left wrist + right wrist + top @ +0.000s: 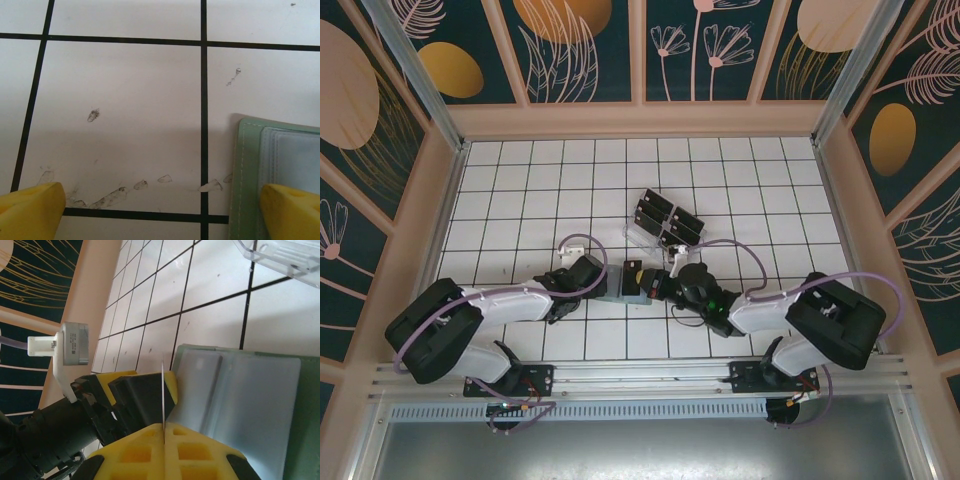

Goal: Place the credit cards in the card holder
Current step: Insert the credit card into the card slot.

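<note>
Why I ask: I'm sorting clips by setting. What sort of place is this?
Probably a purpose-built robot test cell: a white gridded tabletop walled by leaf-print panels, with the left arm and right arm bolted to an aluminium rail.

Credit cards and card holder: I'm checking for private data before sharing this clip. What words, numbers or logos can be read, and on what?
No text can be read anywhere.
The credit cards: black faces, any print too small to read.
The held card in the right gripper: seen edge-on up close, its black face shows from above.
The card holder: plain green cover and clear sleeves, no lettering.
</note>
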Tool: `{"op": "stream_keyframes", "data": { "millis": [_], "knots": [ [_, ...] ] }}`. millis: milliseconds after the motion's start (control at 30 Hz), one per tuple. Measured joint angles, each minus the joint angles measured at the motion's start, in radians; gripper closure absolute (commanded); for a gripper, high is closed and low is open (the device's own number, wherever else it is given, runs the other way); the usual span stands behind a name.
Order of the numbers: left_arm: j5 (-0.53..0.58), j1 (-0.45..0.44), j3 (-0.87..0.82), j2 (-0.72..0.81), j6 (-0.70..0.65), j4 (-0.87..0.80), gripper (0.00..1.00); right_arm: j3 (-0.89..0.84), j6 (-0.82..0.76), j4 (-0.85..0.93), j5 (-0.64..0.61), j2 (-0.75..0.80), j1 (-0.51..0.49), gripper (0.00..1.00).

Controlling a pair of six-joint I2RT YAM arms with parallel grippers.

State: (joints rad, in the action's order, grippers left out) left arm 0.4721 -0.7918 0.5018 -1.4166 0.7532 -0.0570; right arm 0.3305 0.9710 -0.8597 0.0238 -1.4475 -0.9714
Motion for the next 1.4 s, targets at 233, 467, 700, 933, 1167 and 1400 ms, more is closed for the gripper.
{"op": "stream_keyframes", "data": {
  "millis": [233,467,700,933,1167,1400],
  "knots": [
    [0.009,0.000,0.000,-0.023,0.042,0.008,0.02,-0.038,0.036,-0.104,-0.040,-0.056,-0.012,1.00],
    [0.010,0.000,-0.002,-0.024,0.064,0.009,0.01,-0.052,0.062,-0.176,-0.081,-0.100,-0.015,1.00],
    [0.010,0.000,-0.004,-0.023,0.068,0.012,0.01,-0.052,0.096,-0.269,-0.106,-0.177,-0.019,1.00],
    [0.010,0.000,-0.011,-0.018,0.071,0.020,0.01,-0.052,0.141,-0.362,-0.111,-0.260,-0.019,1.00],
    [0.010,0.000,-0.019,-0.012,0.071,0.024,0.01,-0.051,0.175,-0.427,-0.111,-0.325,-0.019,1.00],
    [0.010,0.000,-0.021,-0.011,0.071,0.028,0.02,-0.049,0.192,-0.440,-0.113,-0.347,-0.019,1.00]
  ]
}}
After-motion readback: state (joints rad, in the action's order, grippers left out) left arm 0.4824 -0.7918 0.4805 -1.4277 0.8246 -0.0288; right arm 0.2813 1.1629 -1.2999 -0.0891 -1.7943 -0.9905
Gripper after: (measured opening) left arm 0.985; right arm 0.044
